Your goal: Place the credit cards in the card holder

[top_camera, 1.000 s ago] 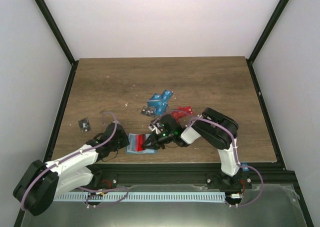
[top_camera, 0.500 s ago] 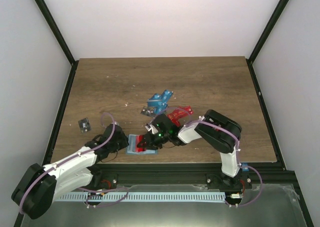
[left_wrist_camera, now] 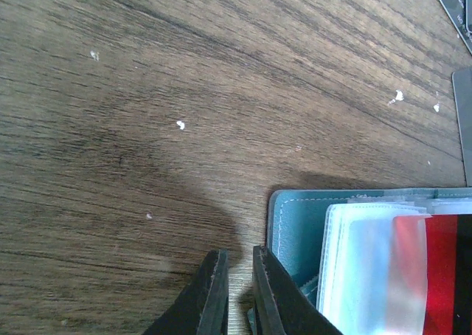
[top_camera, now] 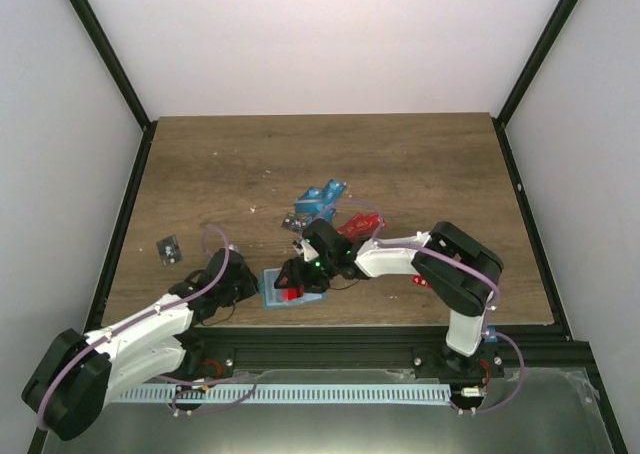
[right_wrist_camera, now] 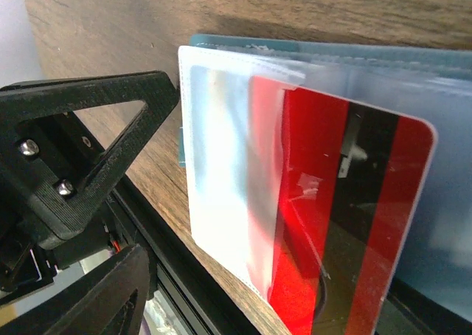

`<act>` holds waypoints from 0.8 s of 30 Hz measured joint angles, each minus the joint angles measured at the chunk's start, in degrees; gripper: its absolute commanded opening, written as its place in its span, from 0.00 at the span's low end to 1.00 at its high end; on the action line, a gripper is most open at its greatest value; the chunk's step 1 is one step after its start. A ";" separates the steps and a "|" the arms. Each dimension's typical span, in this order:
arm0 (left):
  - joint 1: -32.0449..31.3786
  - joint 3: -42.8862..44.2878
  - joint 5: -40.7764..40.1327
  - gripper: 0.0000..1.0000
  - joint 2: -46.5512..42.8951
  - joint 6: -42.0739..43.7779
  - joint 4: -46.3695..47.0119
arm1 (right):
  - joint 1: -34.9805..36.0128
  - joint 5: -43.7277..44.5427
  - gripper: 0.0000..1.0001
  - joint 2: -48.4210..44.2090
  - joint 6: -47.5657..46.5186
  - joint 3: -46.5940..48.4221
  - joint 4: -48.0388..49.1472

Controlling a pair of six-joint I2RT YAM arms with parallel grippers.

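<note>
You had the card holder [top_camera: 270,296] lying open at the near edge, left of centre. The left gripper [left_wrist_camera: 237,255] was all but closed at its left edge, probably pinning it so it wouldn't slide. I couldn't tell if it actually clamped the cover. A red card [right_wrist_camera: 324,202] sat partway into the clear sleeves [right_wrist_camera: 221,165], under the right gripper [top_camera: 297,277]. Its fingertips were spread wide in the wrist view, so it was open and holding nothing. The loose credit cards [top_camera: 322,202] lay just beyond.

1. Wooden bench [top_camera: 420,164], dotted with white specks [left_wrist_camera: 181,125].
2. Card holder [top_camera: 285,289] lies at 7 o'clock, by the near edge.
3. Blue cards [top_camera: 322,199] heaped mid-bench; red cards [top_camera: 358,224] at their 4 o'clock.
4. Lone black card [top_camera: 170,248] at 9 o'clock.
</note>
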 measured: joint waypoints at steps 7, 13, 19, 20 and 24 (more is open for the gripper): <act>0.00 0.00 0.37 0.12 0.02 0.02 0.02 | 1.05 3.02 0.78 -0.20 -2.45 3.56 -6.99; 0.00 -0.07 0.94 0.12 0.00 0.02 0.07 | 2.75 7.23 0.84 0.11 -3.89 7.32 -13.57; 0.00 -0.52 1.40 0.11 -0.50 0.00 0.39 | 3.96 8.57 0.85 2.21 -4.26 11.04 -16.37; 0.00 -0.59 1.46 0.11 -0.55 0.00 0.52 | 4.17 8.63 0.86 2.82 -4.26 11.91 -16.50; 0.02 -0.83 1.49 0.11 -0.63 0.00 0.96 | 5.20 9.11 0.85 5.27 -4.04 15.61 -18.21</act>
